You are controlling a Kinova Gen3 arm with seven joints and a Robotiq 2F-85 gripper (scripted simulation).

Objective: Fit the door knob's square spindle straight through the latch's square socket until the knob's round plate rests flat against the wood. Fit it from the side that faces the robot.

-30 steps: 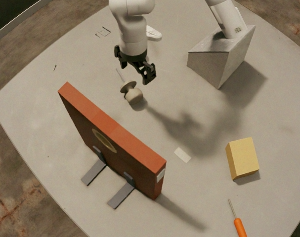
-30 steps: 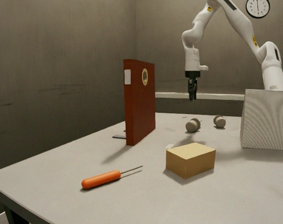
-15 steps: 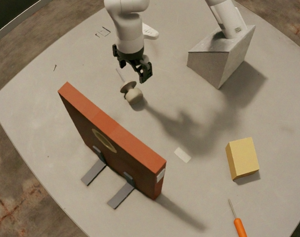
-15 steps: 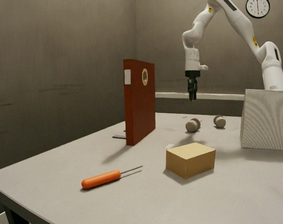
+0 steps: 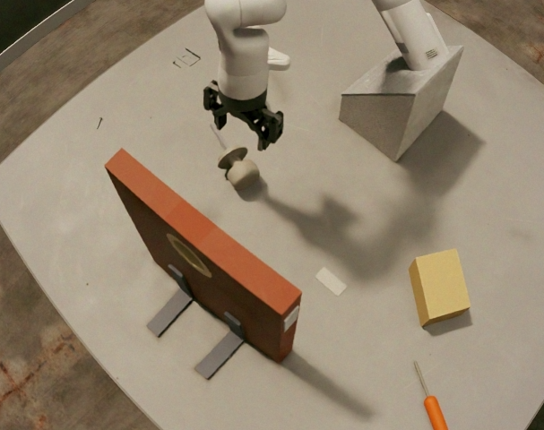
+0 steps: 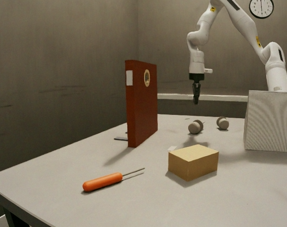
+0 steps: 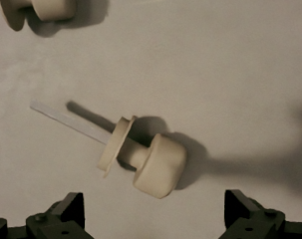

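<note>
Hovering over the knob (image 5: pixel 238 167) with the gripper (image 5: pixel 242 124) spread wide, gripping nothing. Knob lying on its side on the table (image 5: pixel 378 222), spindle (image 7: pixel 71 121) pointing away from the door (image 5: pixel 202 240) nearby.

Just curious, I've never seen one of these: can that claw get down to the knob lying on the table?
Probably yes. The open gripper hangs right above the door knob, with nothing between them.
</note>
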